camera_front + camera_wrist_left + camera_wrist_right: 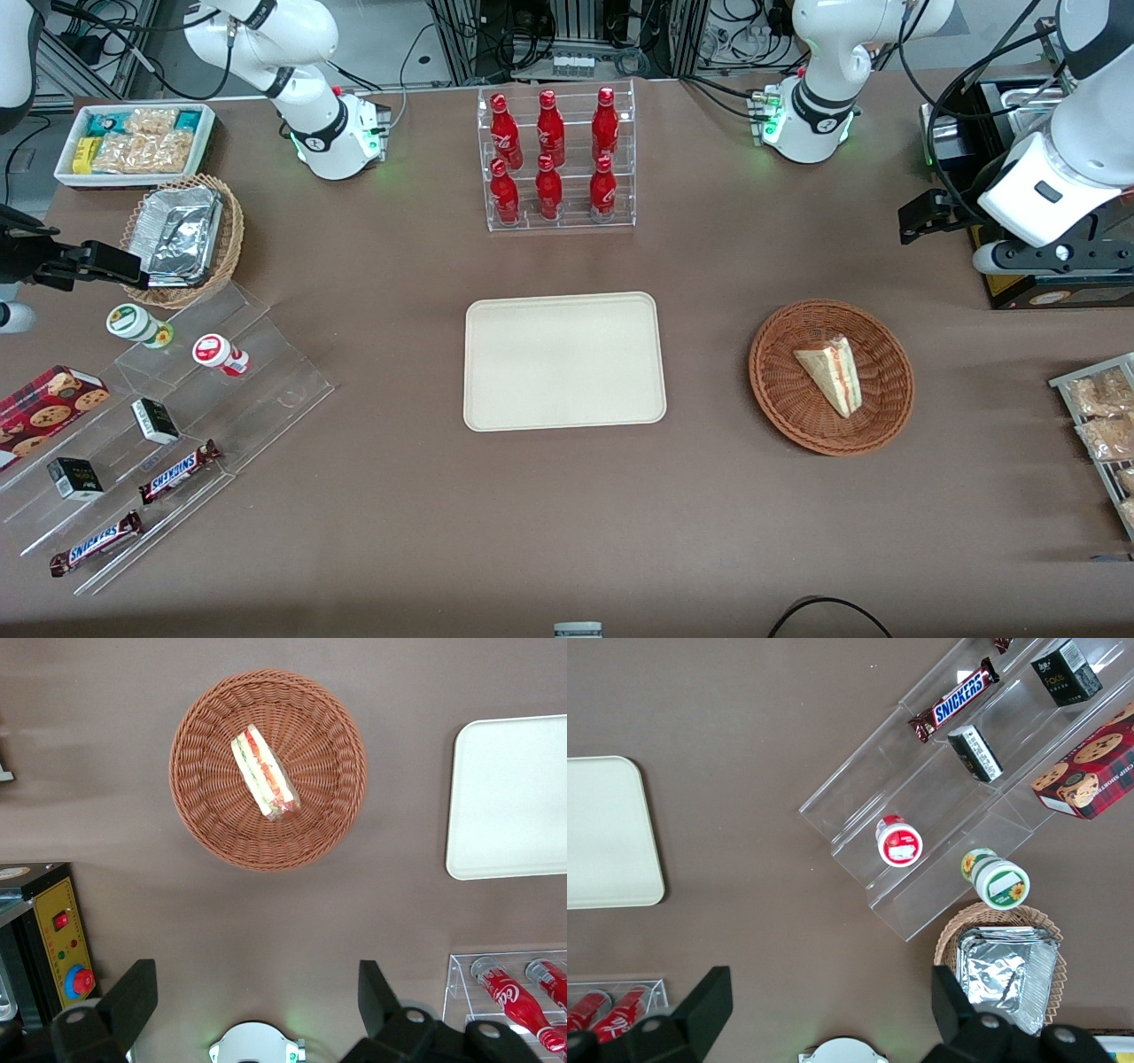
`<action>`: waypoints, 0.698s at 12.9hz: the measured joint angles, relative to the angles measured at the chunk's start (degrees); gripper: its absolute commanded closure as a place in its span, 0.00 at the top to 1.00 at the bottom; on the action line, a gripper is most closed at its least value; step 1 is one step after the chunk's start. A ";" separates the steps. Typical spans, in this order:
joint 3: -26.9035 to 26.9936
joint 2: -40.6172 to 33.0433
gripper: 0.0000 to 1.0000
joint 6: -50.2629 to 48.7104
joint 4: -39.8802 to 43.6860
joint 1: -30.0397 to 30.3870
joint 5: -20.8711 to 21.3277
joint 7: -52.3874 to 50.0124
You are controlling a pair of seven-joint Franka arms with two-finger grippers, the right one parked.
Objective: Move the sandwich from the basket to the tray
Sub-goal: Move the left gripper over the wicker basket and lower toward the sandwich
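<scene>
Inside one basket (831, 377) lies one sandwich (831, 375), well apart from one bare tray (564, 361), while the gripper (257, 1001) hangs high above, wide open, holding nothing.

We count six red cola bottles (549, 155) in the clear rack (558, 221); two Snickers bars (180, 470); two small dark boxes (155, 420); two lidded cups (139, 324); one sandwich (831, 373); two wicker baskets (780, 390); one tray (563, 361); our gripper (257, 1005) gapes above the table.
</scene>
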 measured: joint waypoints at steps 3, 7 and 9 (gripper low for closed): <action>0.00 0.27 1.00 0.49 -0.01 0.00 0.09 0.00; 0.01 1.34 1.00 3.75 -2.55 0.00 0.99 0.00; 0.01 1.63 1.00 7.34 -5.81 -0.02 1.05 0.00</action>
